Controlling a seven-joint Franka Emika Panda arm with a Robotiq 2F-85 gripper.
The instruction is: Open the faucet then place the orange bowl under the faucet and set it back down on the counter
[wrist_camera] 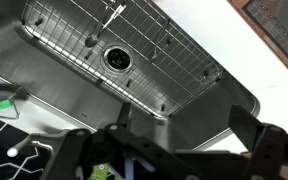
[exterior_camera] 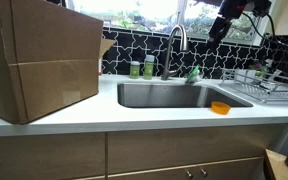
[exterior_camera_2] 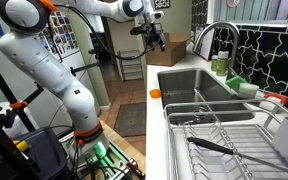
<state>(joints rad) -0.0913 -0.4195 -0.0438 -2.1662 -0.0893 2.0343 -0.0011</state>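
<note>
The faucet point(exterior_camera: 176, 42) rises behind the steel sink point(exterior_camera: 174, 95); it also shows in an exterior view point(exterior_camera_2: 212, 38). The orange bowl point(exterior_camera: 220, 107) sits on the white counter point(exterior_camera: 134, 118) at the sink's front corner, and it shows small in an exterior view point(exterior_camera_2: 155, 93). My gripper point(exterior_camera: 217, 27) hangs high in the air, above and to one side of the faucet, well apart from the bowl; it shows in both exterior views point(exterior_camera_2: 152, 38). In the wrist view its fingers point(wrist_camera: 184, 122) are spread and empty, looking down on the sink's wire grid point(wrist_camera: 134, 50).
A large cardboard box point(exterior_camera: 39, 60) stands on the counter beside the sink. Two green bottles point(exterior_camera: 141, 68) and a green sponge-like item point(exterior_camera: 193, 73) sit by the faucet base. A wire dish rack point(exterior_camera: 274, 85) with utensils is on the far side.
</note>
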